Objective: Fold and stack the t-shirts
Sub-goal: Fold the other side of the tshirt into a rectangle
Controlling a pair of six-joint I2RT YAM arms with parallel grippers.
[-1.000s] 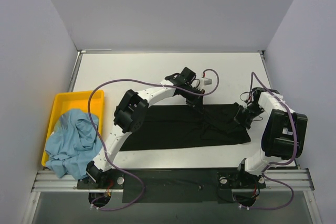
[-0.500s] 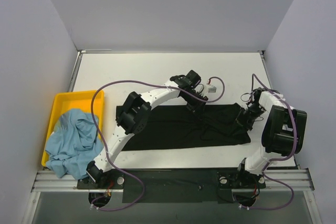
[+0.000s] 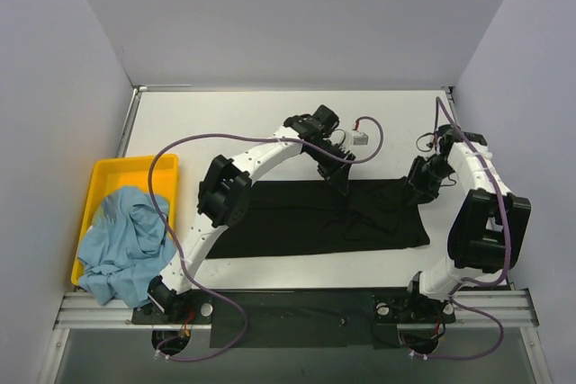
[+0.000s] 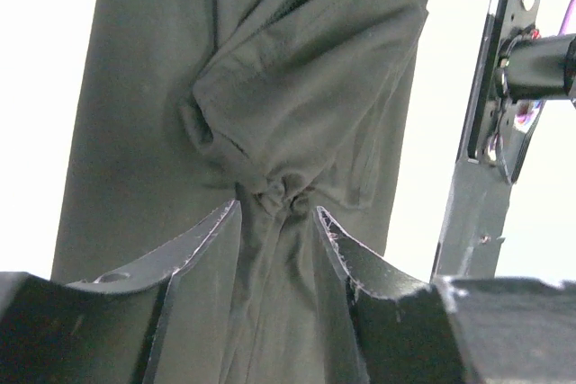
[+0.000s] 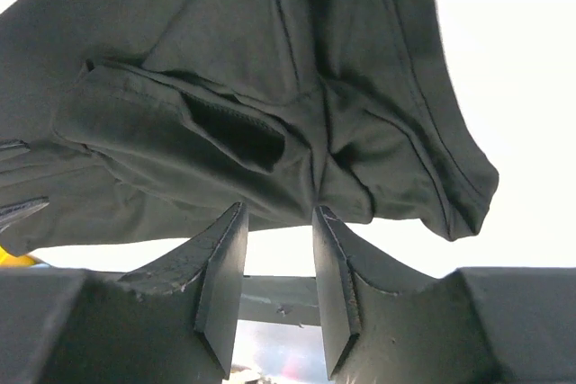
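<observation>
**While the black tee lies part-folded, the blue one has not been started**

As far as the overhead view shows, the black t-shirt (image 3: pixel 297 222) is the only garment laid out. It lies flat on the table (image 3: pixel 225 123) as a wide band, from the centre out toward 3 o'clock. A sleeve and one side look turned inward, with a hem lapped over the body and creases gathered near the band's 1 o'clock part. I judge that a first fold or two is made, but the shirt is not yet down to a compact packet.

The left fingers (image 4: pixel 202 240) stand parted over the band's 12 o'clock edge. A small pucker of black cloth sits between their tips, but neither tip looks pressed against it, so I read them as open and holding nothing. The right fingers (image 5: pixel 225 263) are parted too, at the band's 2 o'clock corner. The gap between them is bare, the rumpled cloth edge lies just beyond the tips, and nothing is clamped.

The light blue t-shirt (image 3: pixel 121 240) lies crumpled in the yellow tray (image 3: pixel 135 164) at 8 o'clock, spilling over its near edge, well apart from the black one.

By my reckoning, what is left is to finish the black shirt's folds, bring out and spread the blue shirt, fold it, and set one on the other. No stack exists yet, so this is roughly the first third of the job.
</observation>
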